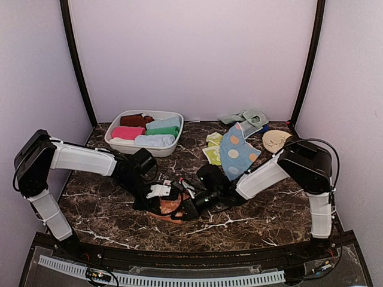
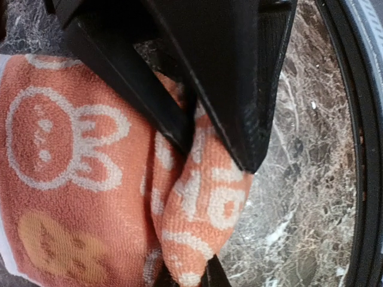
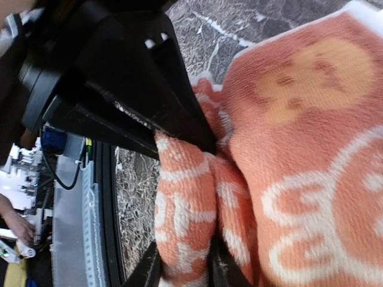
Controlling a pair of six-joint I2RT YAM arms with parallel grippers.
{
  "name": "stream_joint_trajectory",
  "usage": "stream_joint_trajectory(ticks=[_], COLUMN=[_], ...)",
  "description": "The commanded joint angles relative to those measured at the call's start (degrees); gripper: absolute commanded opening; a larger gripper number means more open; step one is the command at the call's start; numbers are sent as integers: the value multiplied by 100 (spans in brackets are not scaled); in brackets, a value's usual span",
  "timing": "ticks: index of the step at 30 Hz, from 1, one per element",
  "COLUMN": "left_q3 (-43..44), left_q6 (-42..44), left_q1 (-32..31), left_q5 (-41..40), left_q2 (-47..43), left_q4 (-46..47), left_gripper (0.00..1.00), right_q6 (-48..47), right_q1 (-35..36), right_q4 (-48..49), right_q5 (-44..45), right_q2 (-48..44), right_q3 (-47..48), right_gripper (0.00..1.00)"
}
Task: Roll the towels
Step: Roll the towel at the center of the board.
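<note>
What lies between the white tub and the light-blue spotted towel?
A small yellow-green towel lies against the left edge of the spotted towel; from there to the tub the marble table is bare. Only the top view shows this.

looks like a robot lab test booth: plain pale walls (image 1: 191, 54) and black corner posts (image 1: 76, 66) box in a dark marbled surface (image 1: 108, 221), with a left arm (image 1: 78, 158) and right arm (image 1: 263, 176) bolted at its near edge by a slotted cable duct (image 1: 161, 278).
</note>
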Motion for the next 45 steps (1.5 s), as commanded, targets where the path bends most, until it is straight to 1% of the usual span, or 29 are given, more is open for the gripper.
stream_joint_trajectory(ticks=[1,2,3,5,7,8,10,11,13,15,17,19,21,26,29,31,34,35,36,37,39,40,41,43,44,45], left_q3=[365,459,547,701,829,882,951,986,1065,1180,1326,1462,1559,1770,1817,1835,1839,1840,1845,1844,1800,1757,1697,1511,1390,1266], left_q6=[7,5,27,50,64,75,96,79,46,14,12,75,21,33,64,61,86,104,130,126,133,142,184,173,203,215], left_q1=[257,342,418,595,665,830,916,934,973,983,983,983,985,983,989,984,983,991,990,993,1008,1042,1106,1223,1295,1357], left_q5=[927,1075,1246,1584,1870,1955,1982,1944,1919,1859,1783,1768,1543,1461,1410,1363,1328,1323,1337,1332,1269,1273,1312,1316,1292,1230], left_q2=[277,358,448,703,965,1087,1330,1430,1616,1805,1977,2140,2245,2451,2473,2482,2478,2470,2473,2454,2356,2262,2153,1857,1688,1489], left_q4=[-1166,-1328,-1522,-1867,-2174,-2265,-2392,-2412,-2468,-2573,-2689,-2884,-2942,-3145,-3169,-3166,-3168,-3179,-3192,-3183,-3104,-3045,-2993,-2735,-2624,-2483], left_gripper=[0,0,0,0,0,0,0,0,0,0,0,0,0,0,0,0,1,4,9,14,23,27,32,61,66,67], right_q6=[-286,-432,-664,-982,-1451,-1826,-2651,-3036,-3771,-4469,-5241,-6072,-6656,-7537,-8059,-8214,-8191,-8098,-7966,-7711,-7195,-6891,-6618,-5980,-5678,-5377], right_q1=[-30,-30,-18,23,173,335,808,1018,1483,1940,2387,2672,2799,2807,2690,2581,2454,2412,2377,2337,2265,2226,2184,2071,1999,1927], right_q4=[-18,49,98,369,483,396,219,101,-138,-338,-331,-149,154,486,873,961,887,808,695,529,162,-78,-285,-648,-818,-975], right_q5=[1005,1316,1640,2370,3239,3667,4433,4759,5727,6387,6978,7419,7718,7682,7823,7823,7727,7722,7721,7730,7644,7544,7407,7059,6780,6463], right_q2=[-603,-792,-1005,-1496,-1930,-2098,-2331,-2366,-2321,-2174,-1936,-1650,-1388,-791,-266,-64,46,87,115,131,116,79,35,-82,-162,-246], right_q3=[-564,-720,-886,-1313,-1644,-1725,-1777,-1758,-1624,-1406,-1189,-999,-903,-561,-446,-334,-196,-142,-84,-8,120,185,232,305,321,331], right_gripper=[33,40,44,46,51,52,53,53,53,53,53,53,53,52,51,50,43,38,31,24,14,11,8,4,3,2])
